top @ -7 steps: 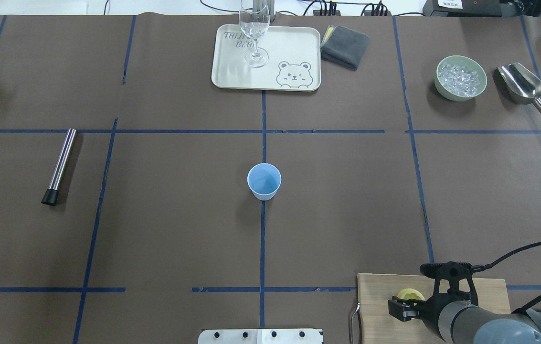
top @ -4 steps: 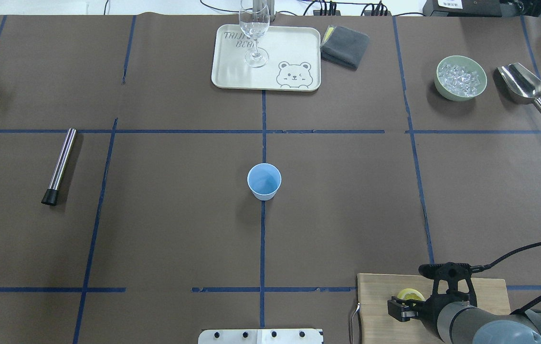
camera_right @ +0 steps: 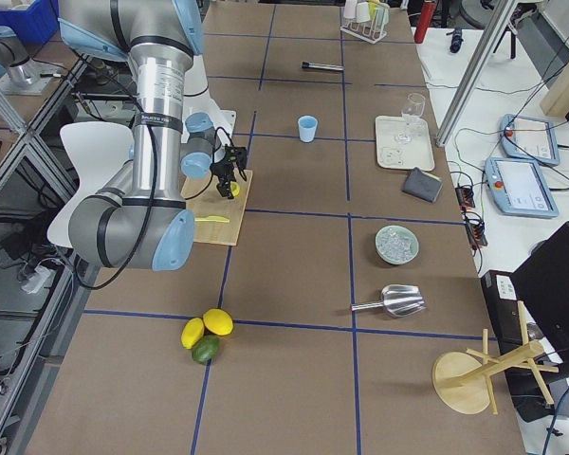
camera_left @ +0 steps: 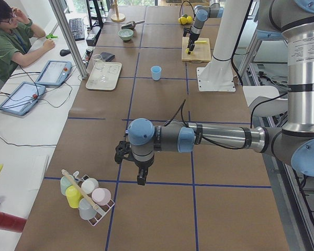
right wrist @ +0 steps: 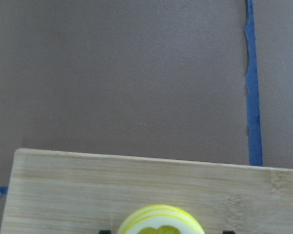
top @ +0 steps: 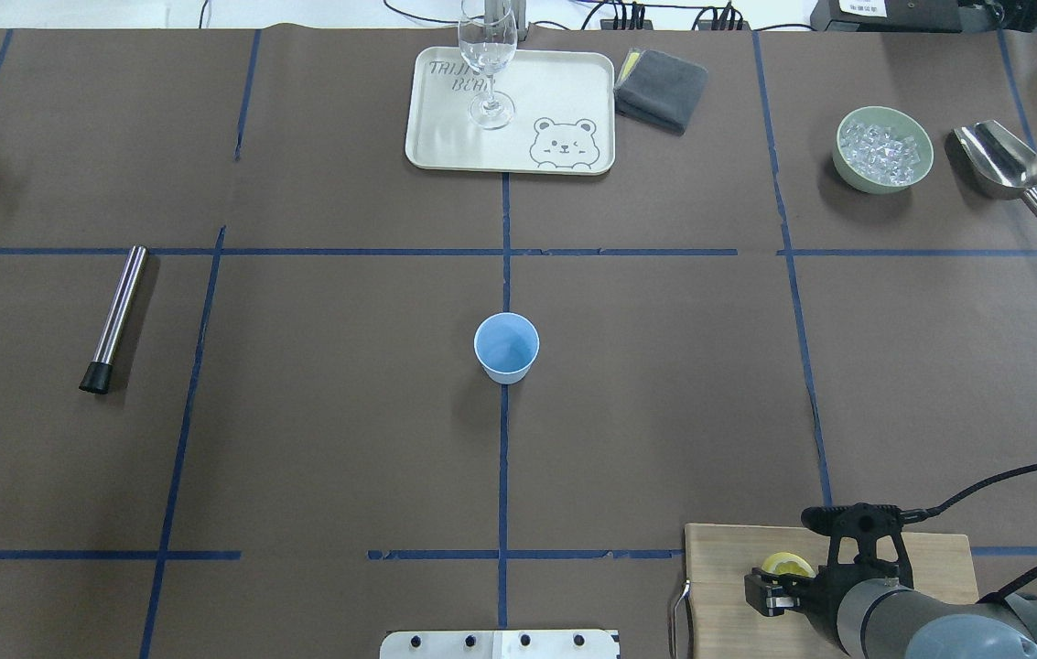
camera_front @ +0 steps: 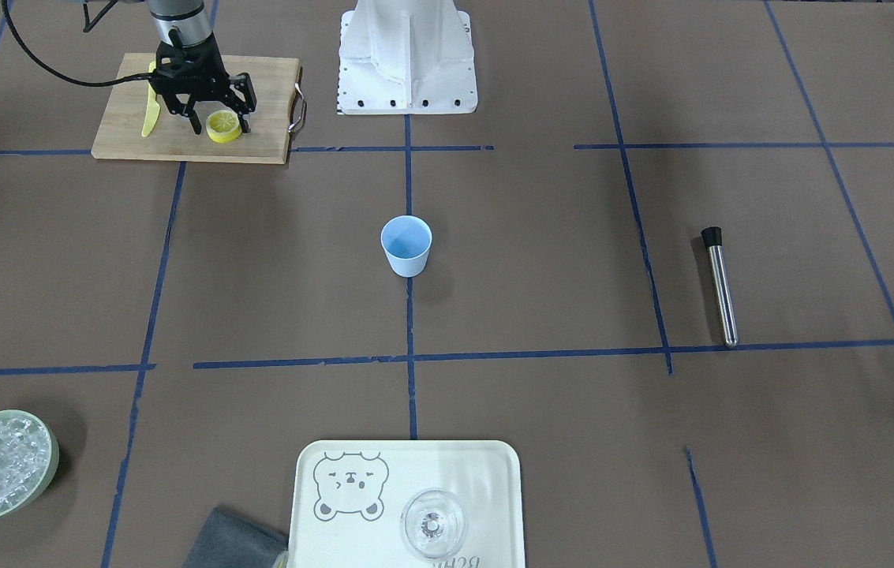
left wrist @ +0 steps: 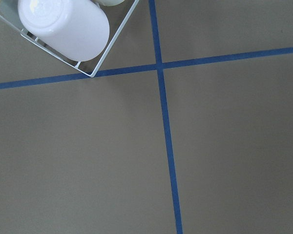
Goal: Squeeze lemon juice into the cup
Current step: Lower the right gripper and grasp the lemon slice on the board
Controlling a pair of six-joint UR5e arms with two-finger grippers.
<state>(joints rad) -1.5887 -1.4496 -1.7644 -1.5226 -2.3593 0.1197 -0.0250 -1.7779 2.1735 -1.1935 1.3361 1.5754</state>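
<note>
While the right claw point(camera_front: 221, 125) gapes around it, the yellow lemon point(camera_front: 223, 128) lies flat, pale-ringed face up.

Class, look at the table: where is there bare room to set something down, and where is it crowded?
Free: the paper all round the cup, out to the metal rod, tray and ice bowl. Crowded: the cutting board, with right gripper, lemon and knife.

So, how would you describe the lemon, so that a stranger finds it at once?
Find the wooden board beside the robot's base, on its right side. There the right gripper stands open around the lemon. It is a small round yellow slice, unlike the long thin knife next to it.
</note>
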